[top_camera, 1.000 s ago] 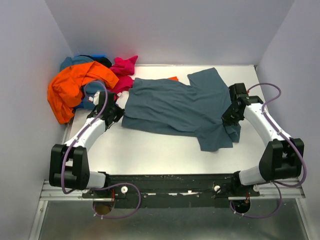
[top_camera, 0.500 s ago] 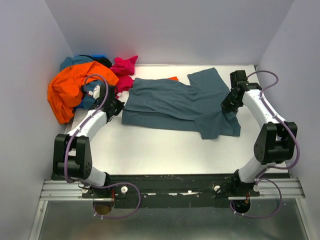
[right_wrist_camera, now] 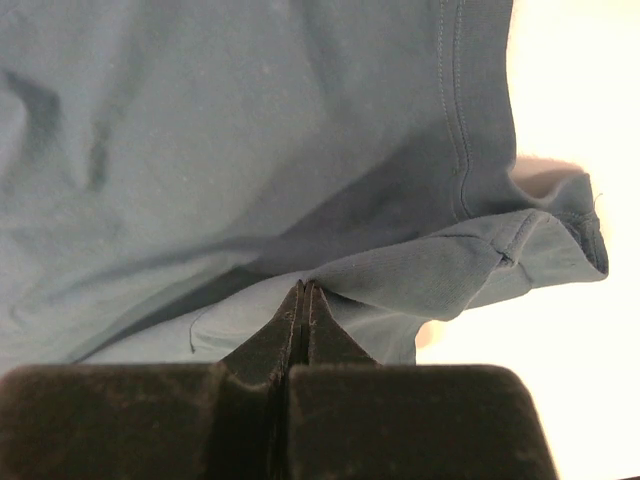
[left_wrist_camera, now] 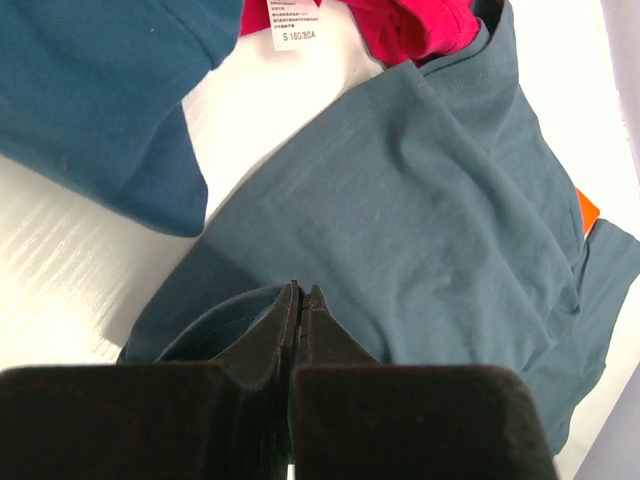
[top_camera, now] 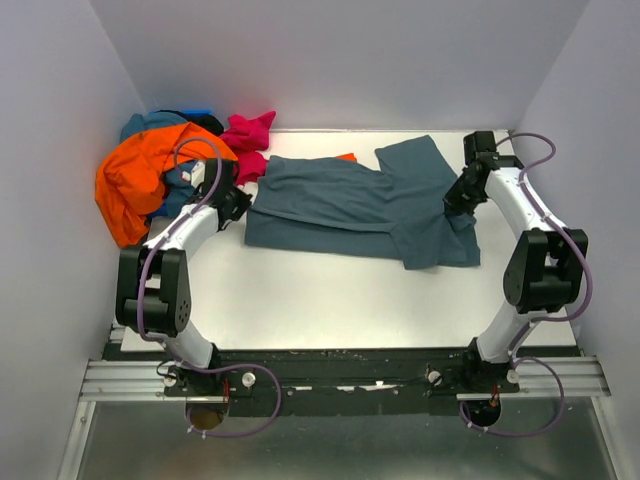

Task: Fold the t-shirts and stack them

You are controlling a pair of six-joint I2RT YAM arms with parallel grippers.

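1. Slate t-shirt (top_camera: 350,205) lies spread on table (top_camera: 330,300), long axis left–right. Its right end is wider: one flap points to the far wall, another toward the arm bases.
2. Left gripper (top_camera: 238,205) is at the shirt's left edge, fingers pressed together w/ a fold of slate cloth nipped betw. them.
3. Right gripper (top_camera: 458,205) is at the shirt's right end, fingers closed on a bunched hem fold.
4. Off the shirt's far-left corner is a heap: orange t-shirt (top_camera: 140,175), magenta t-shirt (top_camera: 247,135), teal t-shirt (top_camera: 150,125).
5. Left wrist view: white size tag (left_wrist_camera: 283,25) sits just past the shirt's edge.
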